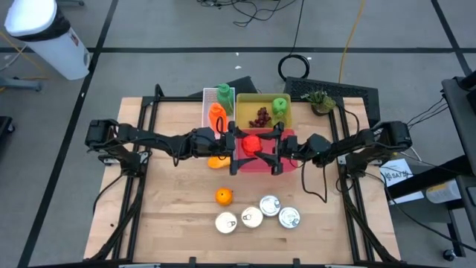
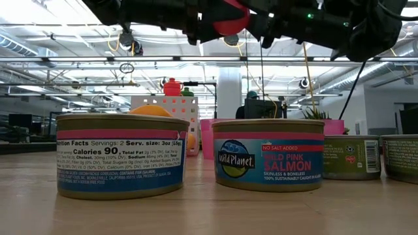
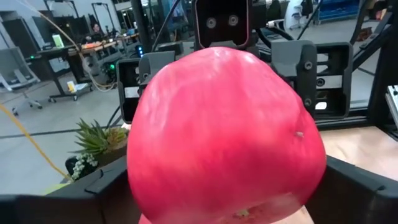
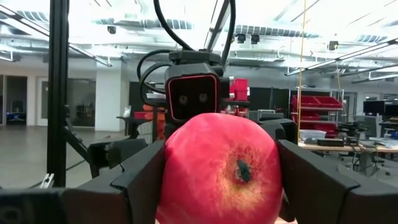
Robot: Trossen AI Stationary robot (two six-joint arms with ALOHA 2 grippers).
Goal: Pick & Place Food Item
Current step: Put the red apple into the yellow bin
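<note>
A red apple hangs in the air over the pink bin at the table's middle. It shows at the top of the low view as the apple between the dark arms. My left gripper reaches in from the left and my right gripper from the right. They face each other, both with their fingers around the apple. In the left wrist view the apple fills the picture. In the right wrist view the apple shows its stem pit. My left gripper pinches the apple between its two fingers, one on each flank, coming in level from the table's left. The apple is lifted clear of the bin. My right gripper has the same apple between both fingers, level from the table's right, with the stem pit facing its camera.
Behind the pink bin are a white bin with orange and green items and a yellow-green bin with grapes and a green item. An orange and several cans lie near the front edge. A small plant stands far right.
</note>
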